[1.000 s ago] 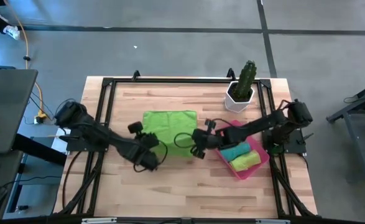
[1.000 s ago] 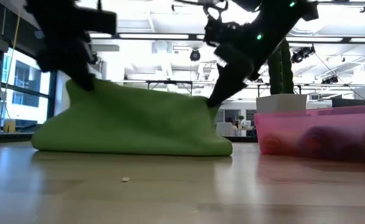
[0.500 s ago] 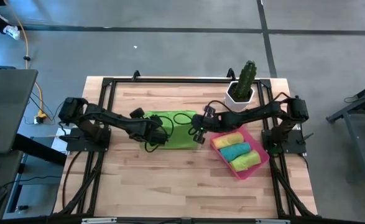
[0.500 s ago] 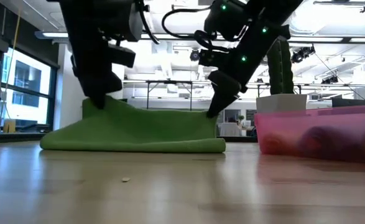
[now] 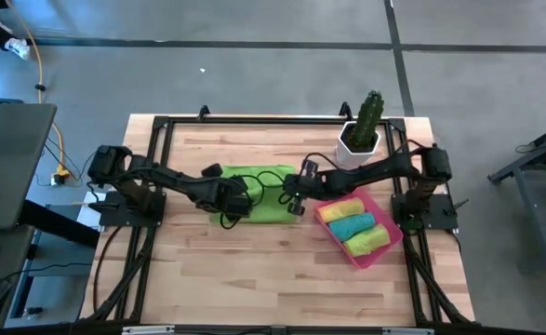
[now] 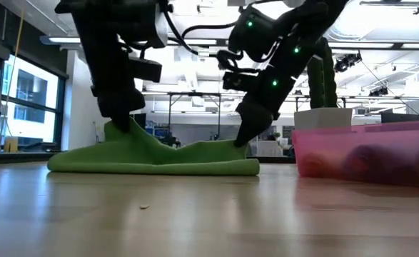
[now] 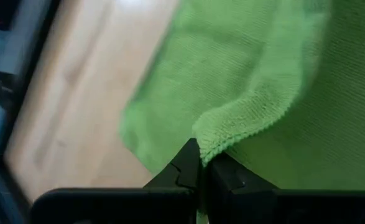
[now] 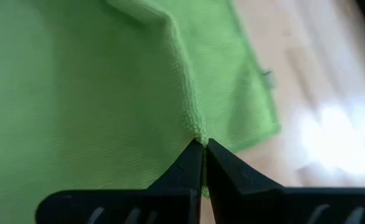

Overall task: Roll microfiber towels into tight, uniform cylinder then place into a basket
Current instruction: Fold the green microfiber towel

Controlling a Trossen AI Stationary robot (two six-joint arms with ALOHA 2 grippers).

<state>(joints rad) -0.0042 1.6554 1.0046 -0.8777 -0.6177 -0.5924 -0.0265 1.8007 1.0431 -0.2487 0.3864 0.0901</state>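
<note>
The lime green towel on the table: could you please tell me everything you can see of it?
The lime green towel is a soft, knitted-looking microfiber cloth with a stitched hem, lying on the wooden table left of the pink basket. It is folded over, low and flat along its front, peaked where pinched. The left gripper and right gripper are each shut on an edge, lifting it slightly.

Looks like a big open robotics lab or industrial workspace to me. Wooden bench (image 5: 254,251) with a black metal frame (image 5: 152,167) sits on bare grey concrete floor (image 5: 254,65); behind it, long ceiling strip lights (image 6: 195,41), tall windows (image 6: 23,100) at left, and more work tables (image 6: 195,100) further back.
</note>
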